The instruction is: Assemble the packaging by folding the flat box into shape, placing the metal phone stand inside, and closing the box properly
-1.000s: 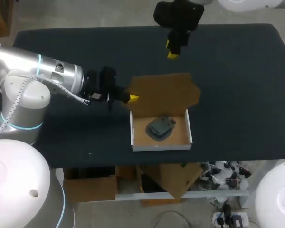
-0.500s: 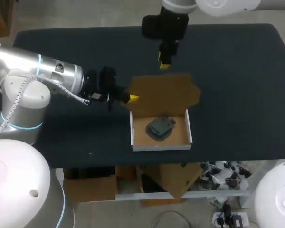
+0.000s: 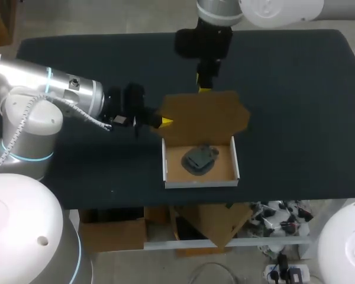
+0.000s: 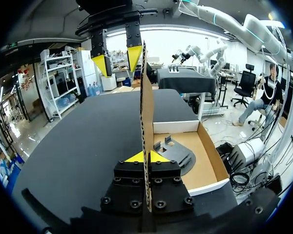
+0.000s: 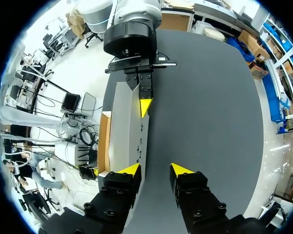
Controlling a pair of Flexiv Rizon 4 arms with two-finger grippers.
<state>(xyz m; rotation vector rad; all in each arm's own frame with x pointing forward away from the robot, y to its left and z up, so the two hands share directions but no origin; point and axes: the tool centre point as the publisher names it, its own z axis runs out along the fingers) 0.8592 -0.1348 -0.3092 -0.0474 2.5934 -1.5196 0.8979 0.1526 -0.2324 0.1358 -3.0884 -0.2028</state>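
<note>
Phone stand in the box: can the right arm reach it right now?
Probably not directly. The lid, held up by the left arm, stands between the right arm and the phone stand; it would need to go over.

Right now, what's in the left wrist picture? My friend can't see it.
The left gripper pinches the upright brown cardboard lid. Beside it the dark grey metal phone stand lies in the open white-walled box; the right gripper hangs open beyond.
</note>
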